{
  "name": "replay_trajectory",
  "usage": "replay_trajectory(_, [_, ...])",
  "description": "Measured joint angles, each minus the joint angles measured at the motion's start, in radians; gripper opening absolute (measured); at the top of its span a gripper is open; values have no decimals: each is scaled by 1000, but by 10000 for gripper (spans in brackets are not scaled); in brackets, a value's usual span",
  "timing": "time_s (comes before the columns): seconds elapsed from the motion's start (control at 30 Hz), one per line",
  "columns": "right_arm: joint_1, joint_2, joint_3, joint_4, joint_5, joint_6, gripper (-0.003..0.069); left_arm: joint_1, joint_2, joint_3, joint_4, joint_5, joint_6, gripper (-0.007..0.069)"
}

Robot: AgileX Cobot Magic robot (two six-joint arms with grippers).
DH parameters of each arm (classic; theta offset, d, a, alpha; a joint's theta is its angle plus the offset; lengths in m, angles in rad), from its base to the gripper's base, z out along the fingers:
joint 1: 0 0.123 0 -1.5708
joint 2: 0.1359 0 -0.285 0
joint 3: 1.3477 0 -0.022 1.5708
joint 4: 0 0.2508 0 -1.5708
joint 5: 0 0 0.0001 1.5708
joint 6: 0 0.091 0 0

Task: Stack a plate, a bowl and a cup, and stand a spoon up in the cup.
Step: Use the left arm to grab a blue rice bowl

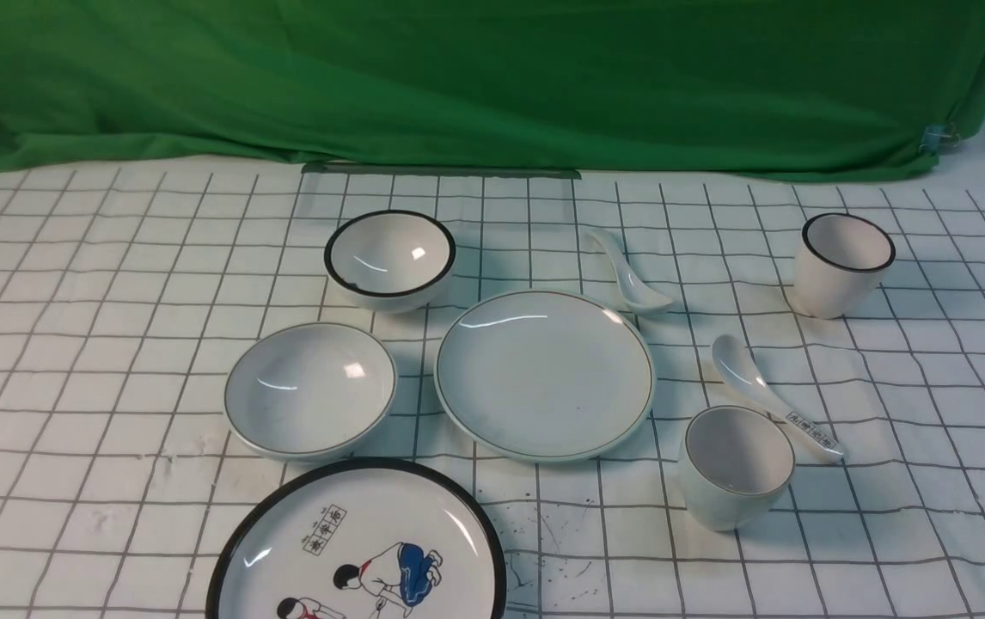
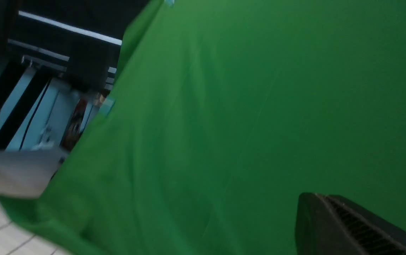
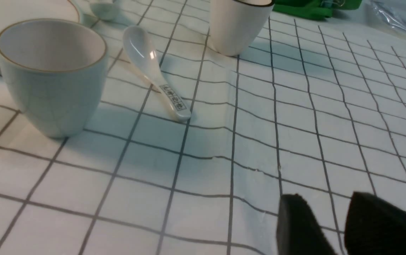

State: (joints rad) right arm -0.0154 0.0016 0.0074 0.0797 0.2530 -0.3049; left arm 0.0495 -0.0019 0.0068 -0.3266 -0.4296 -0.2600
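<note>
The plain plate (image 1: pixel 544 374) lies mid-table, with the wide shallow bowl (image 1: pixel 310 389) to its left. Right of the plate stands the pale cup (image 1: pixel 735 464), upright and empty; the right wrist view shows this cup (image 3: pixel 50 78) too. The plain spoon (image 1: pixel 630 273) lies behind the plate's right rim. Neither arm shows in the front view. My left gripper (image 2: pixel 318 196) is shut with nothing in it and faces the green cloth. My right gripper (image 3: pixel 327 202) is open and empty, low over the tablecloth and some way from the cup.
A black-rimmed bowl (image 1: pixel 389 258) sits at the back left and a black-rimmed cup (image 1: pixel 843 262) at the back right. A spoon with writing (image 1: pixel 772 397) lies just behind the pale cup. A cartoon plate (image 1: pixel 359 550) lies at the front edge. Green cloth (image 1: pixel 492 77) hangs behind.
</note>
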Motion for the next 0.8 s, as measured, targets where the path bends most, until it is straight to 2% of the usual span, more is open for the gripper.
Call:
replay_trajectory(0.1, [0,-1,0,1,-26,1,248,0,-1,-6,-1,-244,-122,20])
replay_trajectory(0.17, [0,-1,0,11,-36,8,248,0,-1,-39,0,-269,-148,20])
replay_trajectory(0.3, [0,-1,0,124,-171,145,248,0,24,-263,41,-103,-188,20])
replay_trajectory(0.33, [0,-1,0,183,-253,286,248,0,88,-419,104,60,-190,20])
replay_trajectory(0.37, [0,-1,0,187,-267,286,248,0,88,-419,104,80,-190,20])
replay_trajectory(0.4, [0,-1,0,214,-349,452,248,0,200,-598,180,275,-190,20])
replay_trajectory(0.47, [0,-1,0,224,-406,536,248,0,310,-738,206,511,-183,20])
replay_trajectory(0.53, [0,-1,0,227,-438,584,248,0,463,-894,207,790,-125,20])
replay_trajectory(0.57, [0,-1,0,228,-439,587,248,0,478,-908,205,790,-125,20])
replay_trajectory(0.6, [0,-1,0,232,-445,607,248,0,604,-1012,178,1024,-29,20])
replay_trajectory(0.67, [0,-1,0,240,-453,661,248,0,759,-1075,143,1212,70,20])
replay_trajectory(0.8, [1,-1,-7,243,-422,709,241,0,1017,-1095,66,1400,230,20])
